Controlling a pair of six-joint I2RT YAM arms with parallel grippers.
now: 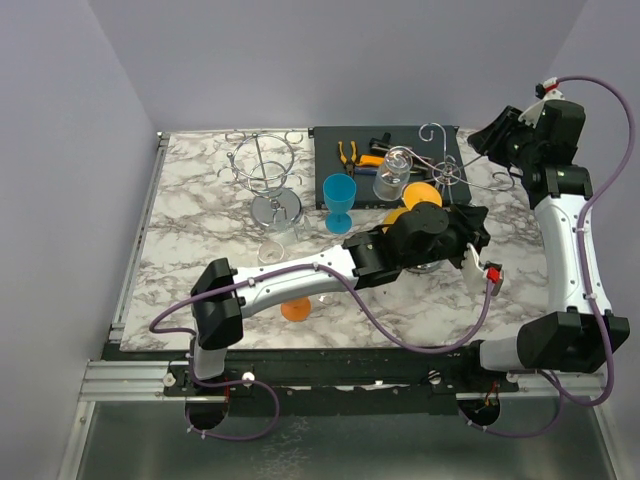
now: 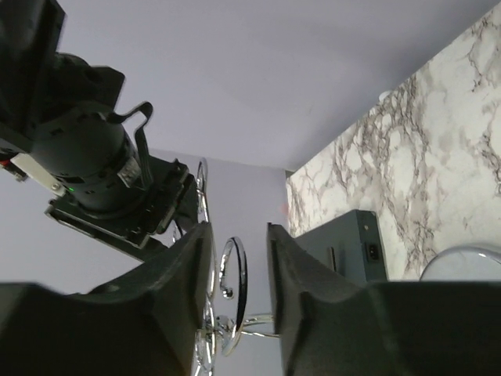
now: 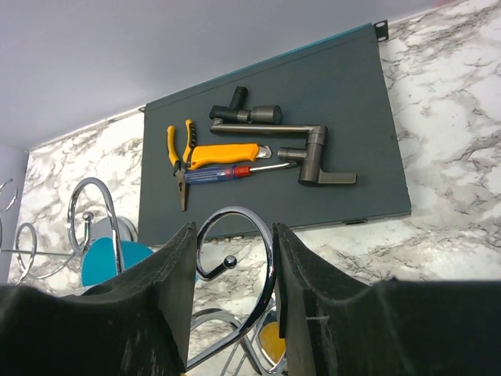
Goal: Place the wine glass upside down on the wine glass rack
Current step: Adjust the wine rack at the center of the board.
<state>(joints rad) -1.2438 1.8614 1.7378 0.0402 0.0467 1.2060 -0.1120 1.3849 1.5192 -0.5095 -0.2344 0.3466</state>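
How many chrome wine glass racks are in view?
2. The left rack stands rear left on the table; the right rack is rear right, beside the dark tray.

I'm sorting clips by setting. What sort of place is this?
Likely a robot test booth, not a kitchen: robot arms mounted at a marbled table, plain grey walls close around, and pliers on a dark tray.

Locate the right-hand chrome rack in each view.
Top external: chrome rack, upper right, at the right end of the dark panel.
Left wrist: its loop between the fingers of the left tool, bottom centre.
Right wrist: its loop between the fingers of the right tool, bottom centre.
Shared landmark: the dark panel.
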